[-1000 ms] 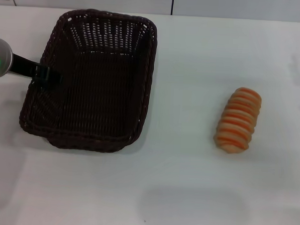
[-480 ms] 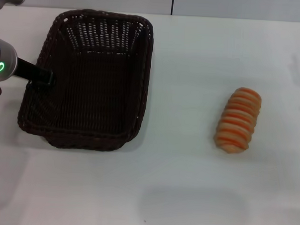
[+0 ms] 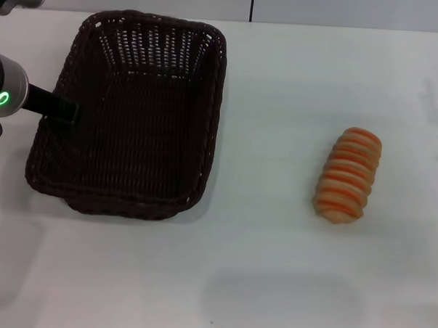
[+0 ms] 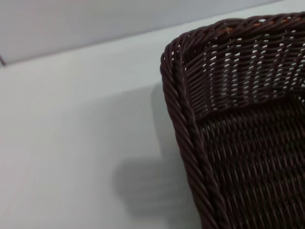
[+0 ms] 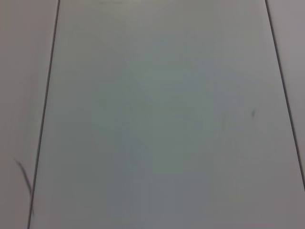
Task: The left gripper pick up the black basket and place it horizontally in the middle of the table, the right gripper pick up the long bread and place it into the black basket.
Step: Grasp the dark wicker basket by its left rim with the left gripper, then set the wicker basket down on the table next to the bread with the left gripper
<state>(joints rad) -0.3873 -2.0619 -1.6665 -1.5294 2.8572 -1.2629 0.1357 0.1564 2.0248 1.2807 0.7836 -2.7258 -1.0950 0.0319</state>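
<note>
- looking down from the head view, the left hand point(image 3: 63, 111) pinches the left rim of the black basket point(image 3: 134, 117), which sits on the left of the counter point(image 3: 272, 268); the long bread point(image 3: 348, 175) lies well apart on the right.
- the left wrist view shows only the basket's braided corner; the grip should stay firm through the turn to horizontal.
- the right wrist view shows no right hand.
</note>
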